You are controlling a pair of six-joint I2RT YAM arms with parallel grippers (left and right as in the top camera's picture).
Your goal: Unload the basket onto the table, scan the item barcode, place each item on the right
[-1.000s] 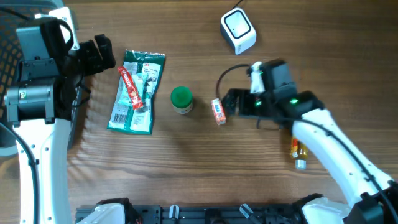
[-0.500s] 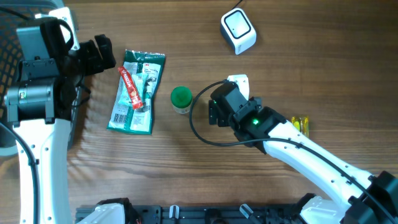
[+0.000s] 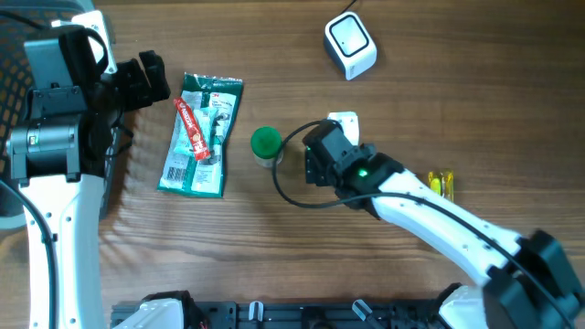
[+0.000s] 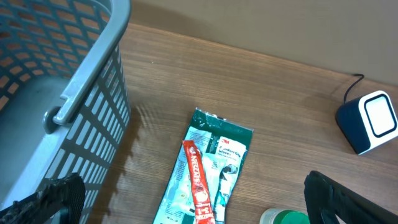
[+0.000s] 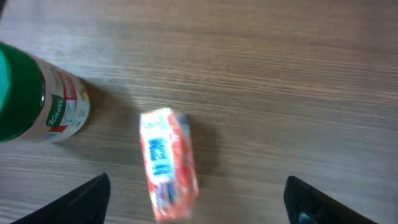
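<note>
Your left hand (image 3: 157, 79) hangs empty with fingers spread wide beside the grey plastic lattice basket (image 4: 93, 81), and near it a green-and-white flat packet (image 3: 196, 137) with a red tube (image 3: 189, 128) across it lies on the wooden worktop (image 3: 274, 247). Next stands the green-lidded jar (image 3: 266, 143), and just right of it the small orange-red box (image 5: 166, 163) lies flat, unheld, between the wide-apart fingers of your right hand (image 5: 196, 190). The white cube scanner (image 3: 350, 44) sits well apart, further back and right.
</note>
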